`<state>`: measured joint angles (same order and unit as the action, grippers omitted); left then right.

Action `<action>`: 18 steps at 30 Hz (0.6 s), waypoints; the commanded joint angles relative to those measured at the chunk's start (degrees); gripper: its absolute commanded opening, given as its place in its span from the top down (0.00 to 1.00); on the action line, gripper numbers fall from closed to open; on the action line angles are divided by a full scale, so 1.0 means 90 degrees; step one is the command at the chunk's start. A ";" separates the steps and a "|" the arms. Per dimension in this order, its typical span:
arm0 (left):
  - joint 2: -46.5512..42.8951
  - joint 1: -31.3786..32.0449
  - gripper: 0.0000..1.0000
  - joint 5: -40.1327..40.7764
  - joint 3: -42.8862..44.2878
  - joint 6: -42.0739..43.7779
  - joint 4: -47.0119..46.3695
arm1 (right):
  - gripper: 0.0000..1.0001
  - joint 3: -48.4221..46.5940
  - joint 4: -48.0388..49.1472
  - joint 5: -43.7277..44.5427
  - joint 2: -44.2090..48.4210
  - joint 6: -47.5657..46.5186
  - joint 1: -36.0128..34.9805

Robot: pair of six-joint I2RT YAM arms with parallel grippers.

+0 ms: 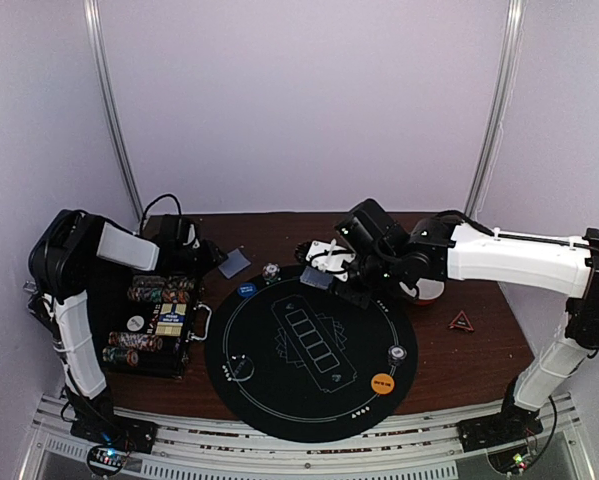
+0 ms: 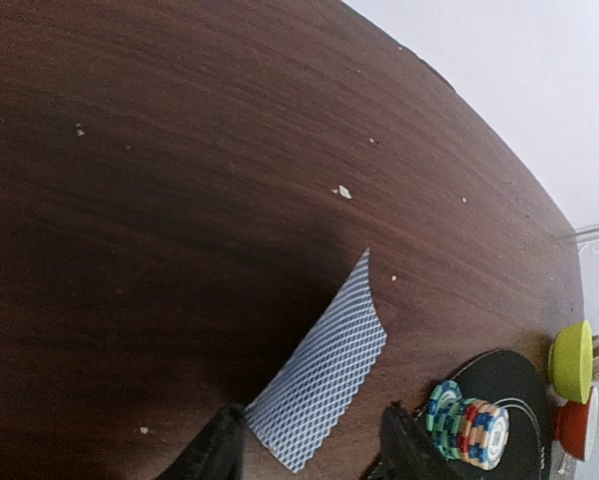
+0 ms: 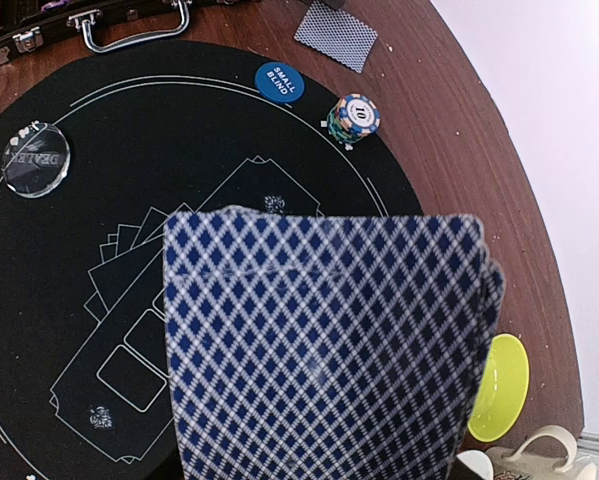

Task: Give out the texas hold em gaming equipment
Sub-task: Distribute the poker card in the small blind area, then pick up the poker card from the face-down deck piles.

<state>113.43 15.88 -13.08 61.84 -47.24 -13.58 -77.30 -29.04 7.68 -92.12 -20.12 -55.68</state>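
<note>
There's the left claw (image 2: 311, 408) spread open, single blue-backed card (image 2: 324, 370) lying loose between its fingers, near the far edge of the worktop (image 2: 179, 150), right claw (image 1: 324, 272) clamped on the card stack (image 3: 329, 350).

Both arms look alike to me: the left arm (image 1: 79, 340) and the right arm (image 1: 509, 262) wear smooth white shells over their long links, with chunky black housings at every joint. Each rises from a squat black base block (image 1: 107, 432) with thin wires trailing at its foot. A slim black cable (image 1: 165, 206) loops out by the left arm's far end, and another black cable (image 1: 474, 222) runs along the top of the right arm's white link. The left arm's fingers (image 2: 215, 452) are matt black and taper towards their tips
</note>
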 commanded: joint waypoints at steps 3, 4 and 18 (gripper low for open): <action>-0.0905 0.0073 0.40 0.0858 0.0237 0.0405 0.0876 | 0.50 -0.0111 -0.0083 0.0014 0.0166 0.0087 0.0029; -0.1056 0.0110 0.37 0.0871 0.0195 0.0435 0.0891 | 0.50 -0.0117 -0.0084 0.0014 0.0174 0.0082 0.0029; -0.3118 0.1409 0.21 -0.0908 -0.0167 0.1900 0.0885 | 0.50 -0.0510 -0.0109 -0.0212 -0.0009 0.0015 -0.0006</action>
<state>88.25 24.58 -8.73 62.33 -35.62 -3.57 -78.76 -29.91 6.92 -92.12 -20.14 -55.59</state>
